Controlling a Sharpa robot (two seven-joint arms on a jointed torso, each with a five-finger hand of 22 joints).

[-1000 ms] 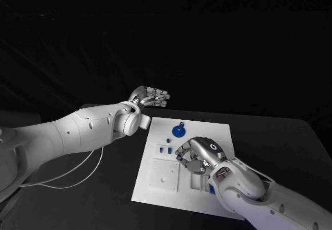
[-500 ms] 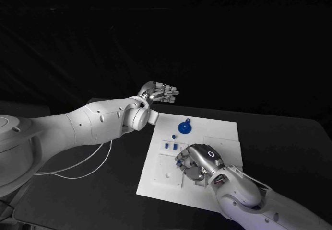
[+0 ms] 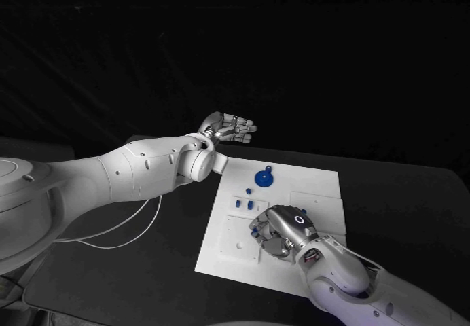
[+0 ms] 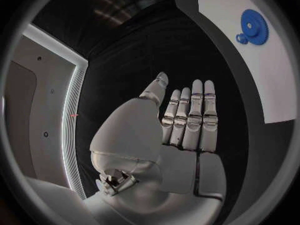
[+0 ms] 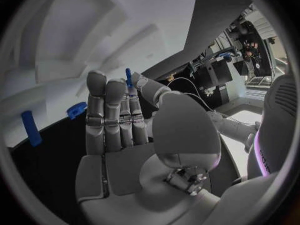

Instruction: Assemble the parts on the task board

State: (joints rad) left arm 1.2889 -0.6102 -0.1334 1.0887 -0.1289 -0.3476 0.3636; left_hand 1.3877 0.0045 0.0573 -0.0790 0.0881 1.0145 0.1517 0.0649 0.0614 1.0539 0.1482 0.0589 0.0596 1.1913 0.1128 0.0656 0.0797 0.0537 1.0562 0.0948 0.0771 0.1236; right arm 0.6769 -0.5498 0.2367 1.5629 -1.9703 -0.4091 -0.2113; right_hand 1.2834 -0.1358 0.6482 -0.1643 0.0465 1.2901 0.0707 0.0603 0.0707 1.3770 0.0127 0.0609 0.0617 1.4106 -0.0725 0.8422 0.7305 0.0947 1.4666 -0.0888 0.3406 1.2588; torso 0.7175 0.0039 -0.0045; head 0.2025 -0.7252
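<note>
I take the task board point(image 3: 314, 193) as my landmark, a white plate lying on the black tabletop point(image 3: 147, 265). Nearest me, the right robot hand point(image 3: 279, 231) sits over the board's near-middle area, knuckles up, fingers curled down toward the surface. My right wrist view shows its fingers lying close together, with a small blue part point(image 5: 129, 78) upright between the thumb and a fingertip — pinched, as far as I can see. In that same view two more blue pieces point(image 5: 30, 128) lie on the white board beyond the fingers.

Just past the right robot hand, toward the board's left side, a few small blue parts point(image 3: 245, 202) sit in a short row. Farther on, near the board's far edge, lies a round blue gear point(image 3: 263, 178) with a smaller blue gear touching it.

Farthest out, beyond the board's far-left corner, the left robot hand point(image 3: 230, 128) hangs raised off the board — fingers straight and side by side, thumb apart, holding nothing.
</note>
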